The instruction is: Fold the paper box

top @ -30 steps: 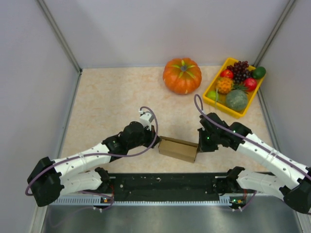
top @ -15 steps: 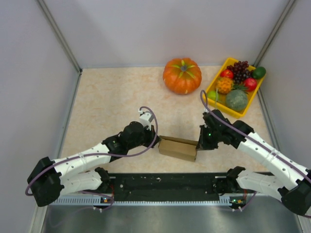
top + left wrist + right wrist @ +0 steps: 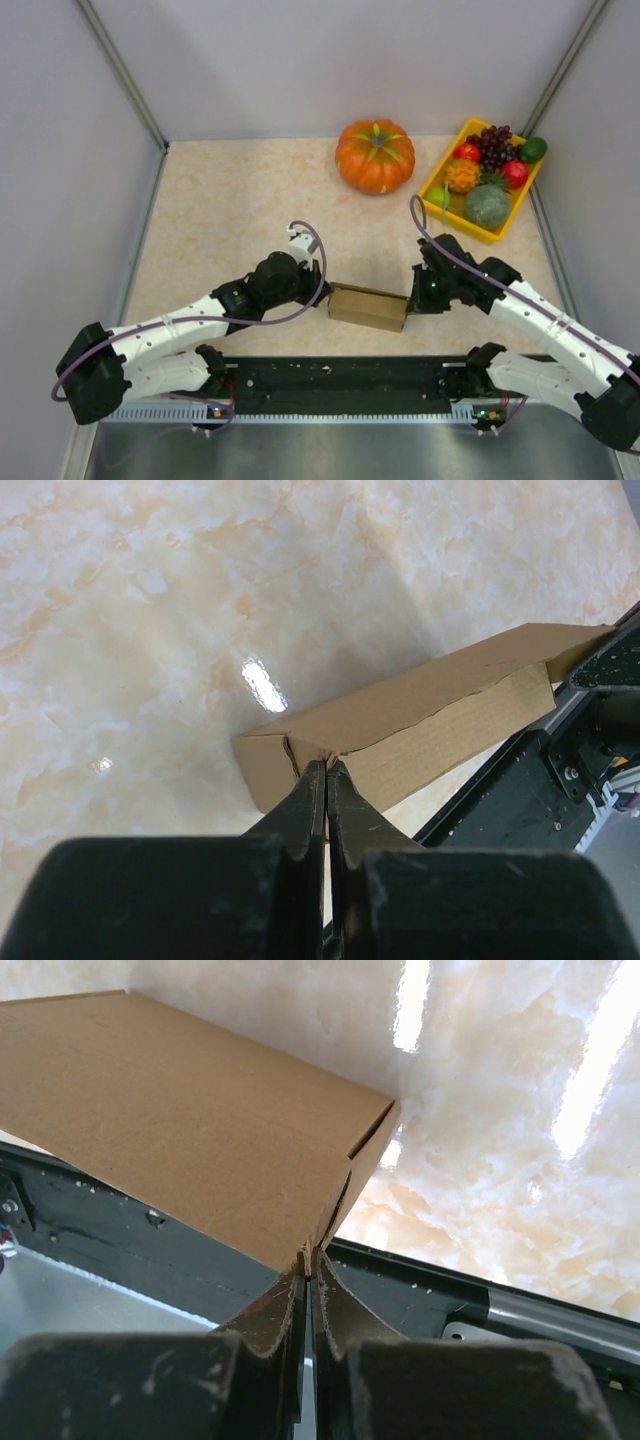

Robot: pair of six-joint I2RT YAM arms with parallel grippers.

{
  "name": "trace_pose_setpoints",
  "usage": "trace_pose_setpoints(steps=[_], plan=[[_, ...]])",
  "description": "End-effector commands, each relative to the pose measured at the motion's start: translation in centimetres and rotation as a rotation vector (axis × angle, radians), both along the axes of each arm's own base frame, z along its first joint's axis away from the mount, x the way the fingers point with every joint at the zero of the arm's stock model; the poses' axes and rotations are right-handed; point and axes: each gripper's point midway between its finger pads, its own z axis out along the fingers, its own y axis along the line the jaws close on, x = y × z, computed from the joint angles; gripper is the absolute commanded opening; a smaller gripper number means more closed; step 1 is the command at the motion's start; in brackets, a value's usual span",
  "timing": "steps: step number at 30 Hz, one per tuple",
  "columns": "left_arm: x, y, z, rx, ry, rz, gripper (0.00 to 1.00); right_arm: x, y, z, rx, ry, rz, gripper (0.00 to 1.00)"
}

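Looking down from the top view, I've got the paper box [image 3: 368, 307] lying on the surface [image 3: 230, 200] close to the near edge, just ahead of the black base rail [image 3: 340, 378] and squarely between my two arms. The left fingers [image 3: 322, 778] are pressed together, tips touching the box's left end right at the seam where the end flap meets the side. The right fingers [image 3: 308, 1260] are together too, tips at the lower corner of the right end. Whether a sliver of cardboard sits between either pair, I cannot tell. My read: one arm braces each end so the box can't slide while a flap gets pushed home. It looks mostly formed, so I judge we're on the end closures. The pumpkin [image 3: 375, 155] and fruit tray [image 3: 462, 227] sit well apart at the back, out of the way.
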Motion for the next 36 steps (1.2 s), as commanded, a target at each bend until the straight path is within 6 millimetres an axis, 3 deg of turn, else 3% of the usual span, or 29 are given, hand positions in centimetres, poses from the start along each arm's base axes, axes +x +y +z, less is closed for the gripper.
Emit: trace_pose_setpoints(steps=[1, 7, 12, 13, 18, 22, 24, 26, 30, 33, 34, 35, 36], plan=[[-1.2, -0.4, -0.9, 0.008, 0.054, -0.03, 0.0, 0.6, -1.1, -0.2, -0.049, -0.063, 0.016, 0.0], [-1.6, -0.2, -2.8, 0.046, 0.074, -0.015, 0.0, 0.3, 0.9, -1.4, 0.055, -0.057, 0.005, 0.0], [-2.0, 0.2, -4.5, 0.079, 0.084, 0.015, 0.0, 0.9, 1.0, 0.2, 0.104, -0.135, -0.006, 0.0], [-2.0, 0.3, -4.4, 0.079, 0.079, 0.017, 0.0, 0.8, 1.1, 0.6, 0.118, -0.146, 0.005, 0.05], [-2.0, 1.1, -4.1, 0.096, 0.047, 0.034, 0.0, 1.0, -0.3, 3.9, 0.082, -0.237, 0.035, 0.25], [-2.0, 1.5, -3.9, 0.093, 0.03, 0.038, 0.0, 0.7, 0.9, 7.9, 0.178, -0.275, 0.07, 0.42], [-2.2, 1.4, -4.0, 0.09, 0.036, 0.035, 0.0, 0.9, 1.4, 10.3, 0.227, -0.306, 0.056, 0.45], [-2.3, 1.3, -4.3, 0.089, 0.04, 0.031, 0.0, 1.5, 1.9, 12.1, 0.268, -0.329, 0.025, 0.55], [-2.3, 1.1, -4.6, 0.091, 0.041, 0.038, 0.0, 3.7, 4.8, 12.9, 0.385, -0.322, -0.036, 0.54], [-2.2, 0.8, -4.4, 0.096, 0.028, 0.044, 0.0, 5.9, 7.8, 12.7, 0.556, -0.303, -0.09, 0.39], [-2.1, 0.8, -4.2, 0.1, 0.02, 0.049, 0.0, 6.1, 8.5, 12.9, 0.63, -0.262, -0.121, 0.28], [-2.0, 0.8, -4.0, 0.102, 0.008, 0.062, 0.0, 6.4, 8.7, 10.9, 0.644, -0.23, -0.148, 0.24], [-2.0, 0.9, -4.0, 0.105, 0.003, 0.069, 0.0, 7.4, 9.7, 12.8, 0.75, -0.302, -0.137, 0.19]])
